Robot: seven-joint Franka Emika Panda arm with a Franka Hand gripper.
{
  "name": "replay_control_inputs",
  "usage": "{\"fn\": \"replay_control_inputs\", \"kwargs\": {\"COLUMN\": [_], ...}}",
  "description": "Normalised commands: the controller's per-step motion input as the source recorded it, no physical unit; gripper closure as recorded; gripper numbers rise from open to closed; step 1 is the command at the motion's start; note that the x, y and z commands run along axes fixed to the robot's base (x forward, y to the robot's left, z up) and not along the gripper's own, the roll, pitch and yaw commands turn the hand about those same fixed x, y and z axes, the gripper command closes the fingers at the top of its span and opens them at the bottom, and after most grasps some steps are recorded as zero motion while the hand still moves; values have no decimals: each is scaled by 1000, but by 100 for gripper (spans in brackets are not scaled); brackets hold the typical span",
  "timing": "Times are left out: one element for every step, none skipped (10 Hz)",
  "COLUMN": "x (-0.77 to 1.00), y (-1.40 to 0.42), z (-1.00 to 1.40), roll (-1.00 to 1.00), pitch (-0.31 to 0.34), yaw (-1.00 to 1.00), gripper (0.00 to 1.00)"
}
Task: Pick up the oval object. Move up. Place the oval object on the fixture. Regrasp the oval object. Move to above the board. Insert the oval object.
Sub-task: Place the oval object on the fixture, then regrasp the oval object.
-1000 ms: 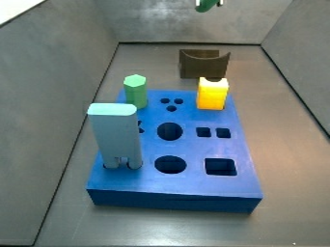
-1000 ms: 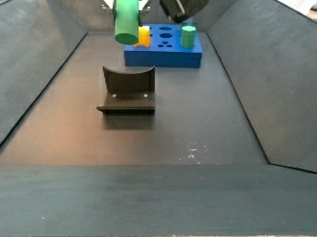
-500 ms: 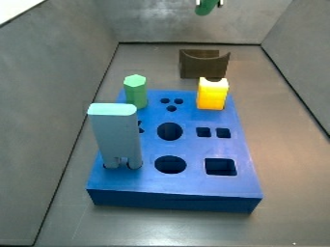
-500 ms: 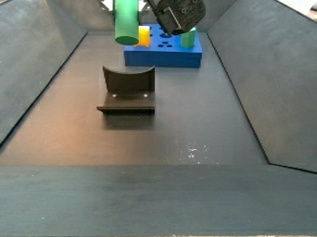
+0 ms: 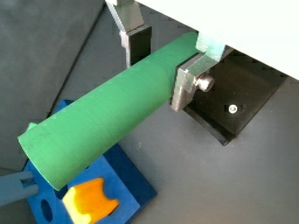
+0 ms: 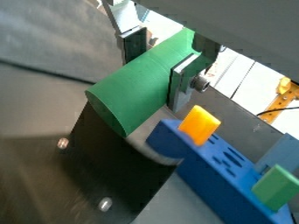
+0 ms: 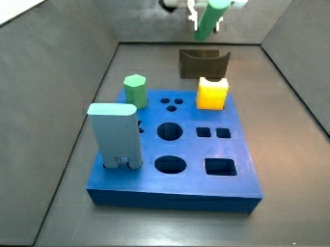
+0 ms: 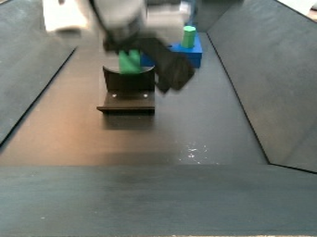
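My gripper (image 5: 163,63) is shut on the oval object (image 5: 111,109), a long smooth light-green peg, with silver fingers (image 6: 186,77) pressing on both sides near one end. In a side view the gripper (image 7: 206,13) hangs with the oval object (image 7: 214,15) above the fixture (image 7: 203,64). In a side view the blurred gripper (image 8: 132,42) holds the oval object (image 8: 130,61) just over the notch of the fixture (image 8: 128,93); whether they touch I cannot tell. The blue board (image 7: 175,145) lies nearer the front. Both wrist views show the fixture (image 5: 240,92) beneath the peg.
On the board stand a yellow notched block (image 7: 213,93), a short green hexagonal peg (image 7: 135,90) and a pale blue upright block (image 7: 114,135). Grey sloping walls (image 7: 290,87) enclose the floor. The board (image 6: 216,162) sits close in front of the fixture.
The gripper has come down with the oval object from high up to just above the fixture's notch. Its grip is unchanged.
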Motion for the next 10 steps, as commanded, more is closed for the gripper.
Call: {"fn": "replay_control_inputs", "kwargs": {"x": [179,179,155,116,92,0,0,-4,-22,-25], "y": [139,134,117,81,60,0,0,1,3,3], "z": [-1000,-955,-812,-550,-306,0,1000,1000,1000,1000], "roll": [-247,-187,-174,-161,-142,0,61,63,65,66], "pitch": [27,0,-16,-42,-64,0,11,13,14,15], "yaw": [-187,-170,-157,-129,-101,0,-37,-35,-22,-17], "gripper": [100,100,100,100,100,0,0,0,0,0]}}
